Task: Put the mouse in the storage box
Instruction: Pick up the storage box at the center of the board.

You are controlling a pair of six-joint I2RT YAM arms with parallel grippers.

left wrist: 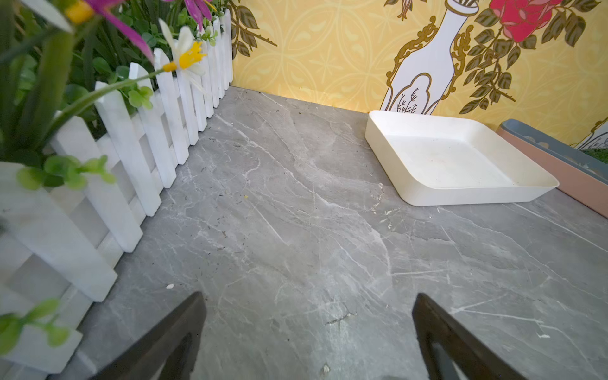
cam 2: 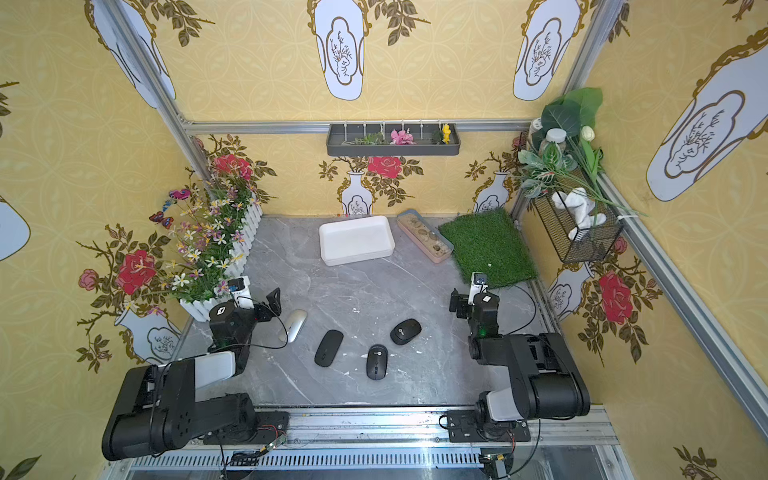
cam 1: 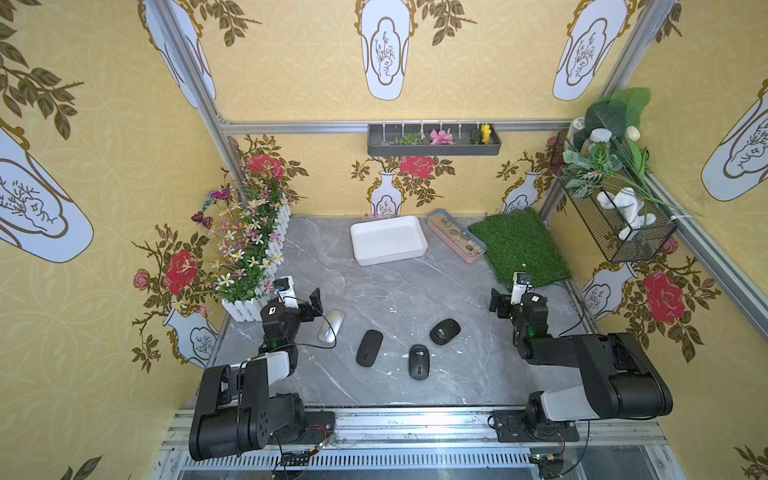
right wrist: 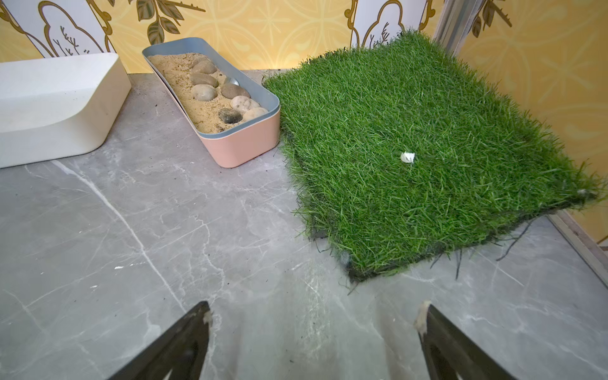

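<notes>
Four mice lie on the grey marble-look tabletop [cam 1: 374,291], none yet in the storage box [cam 1: 388,243], which sits empty at the back, well apart from them. A silver mouse [cam 1: 331,325] is just beside the left gripper [left wrist: 309,296]. A slim black mouse [cam 1: 369,348], a black mouse nearest the front edge [cam 1: 419,361] and a black mouse toward the right arm [cam 1: 445,331] spread across the middle. Left jaws stand wide apart and empty, and so do those of the right gripper [right wrist: 316,306], each pointed at bare table.

Now the trouble spots. Those smooth domed shells could squirt out of a pinch set too high or off-centre. The left arm's cable [cam 1: 328,340] loops right by the silver mouse and might drag it. And the pink pebble tray [cam 1: 455,239] sits just beside the box, so a carry drifting toward the robot's right lands wrong.
</notes>
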